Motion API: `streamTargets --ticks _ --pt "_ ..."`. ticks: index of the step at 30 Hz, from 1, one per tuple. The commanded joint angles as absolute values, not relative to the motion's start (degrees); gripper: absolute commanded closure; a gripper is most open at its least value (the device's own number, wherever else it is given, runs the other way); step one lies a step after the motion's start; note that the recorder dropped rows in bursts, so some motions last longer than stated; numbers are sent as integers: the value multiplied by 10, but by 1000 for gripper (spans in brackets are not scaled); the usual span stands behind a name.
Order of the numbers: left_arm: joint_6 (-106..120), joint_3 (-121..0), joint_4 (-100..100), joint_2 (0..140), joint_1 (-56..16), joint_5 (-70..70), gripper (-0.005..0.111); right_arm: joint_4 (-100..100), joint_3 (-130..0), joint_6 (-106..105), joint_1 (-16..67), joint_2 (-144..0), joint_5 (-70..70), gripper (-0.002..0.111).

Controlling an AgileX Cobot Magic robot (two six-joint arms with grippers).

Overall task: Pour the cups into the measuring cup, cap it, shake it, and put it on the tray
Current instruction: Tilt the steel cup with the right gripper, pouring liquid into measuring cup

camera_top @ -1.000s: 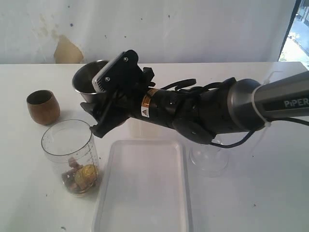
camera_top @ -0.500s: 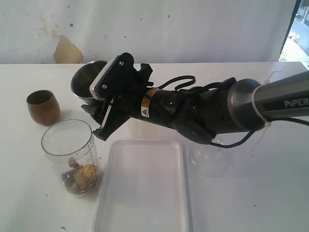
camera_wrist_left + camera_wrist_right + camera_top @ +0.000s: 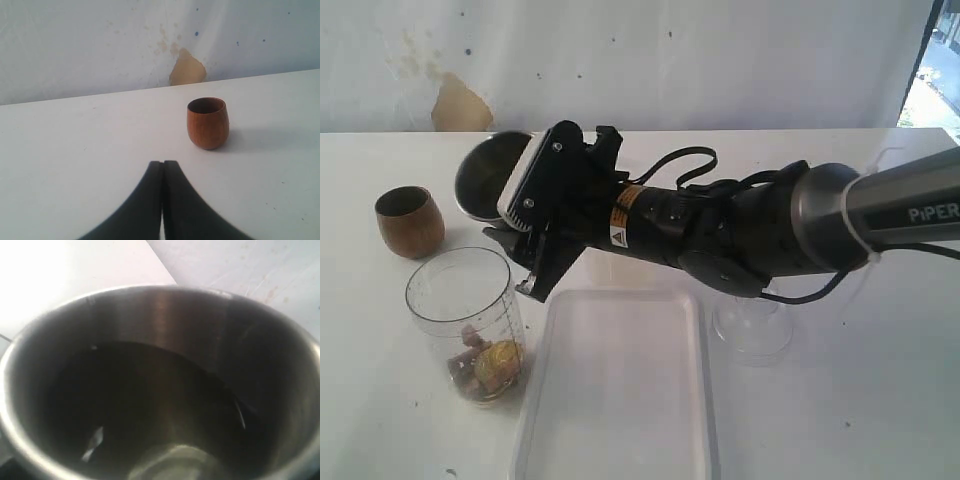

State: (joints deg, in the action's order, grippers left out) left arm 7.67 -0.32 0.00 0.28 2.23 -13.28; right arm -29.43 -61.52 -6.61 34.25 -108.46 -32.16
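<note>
My right gripper (image 3: 516, 232) reaches across from the right and grips the steel tumbler (image 3: 480, 180), which it holds tilted, mouth toward the left, above the table behind the measuring cup. The right wrist view looks straight into the tumbler (image 3: 165, 315); its dark inside fills the frame. The clear measuring cup (image 3: 468, 320) stands upright at the front left with small brown and yellow pieces at its bottom. The brown wooden cup (image 3: 410, 222) (image 3: 208, 123) stands upright to its left rear. The white tray (image 3: 620, 400) lies in front, bare. My left gripper (image 3: 163, 166) is shut, empty, short of the wooden cup.
A clear dome-shaped piece (image 3: 752, 330) rests on the table under the right arm, right of the tray. A pale translucent container (image 3: 608, 268) shows faintly behind the tray, under the arm. The wall runs along the table's far edge.
The right gripper has rolled the steel tumbler further over and carried it a little to the left. Measuring cup, wooden cup and tray have stayed put.
</note>
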Motion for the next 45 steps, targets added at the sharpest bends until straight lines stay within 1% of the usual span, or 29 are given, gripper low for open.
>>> streamTargets --ticks 1,9,45 --pt "76 0 0 0 21 -131 107 -292 -623 -77 340 -1075 -361 108" --pt "76 0 0 0 21 -131 107 -292 -623 -134 340 -1075 -361 108" --pt "76 0 0 0 21 -131 107 -292 -623 -245 340 -1075 -359 108"
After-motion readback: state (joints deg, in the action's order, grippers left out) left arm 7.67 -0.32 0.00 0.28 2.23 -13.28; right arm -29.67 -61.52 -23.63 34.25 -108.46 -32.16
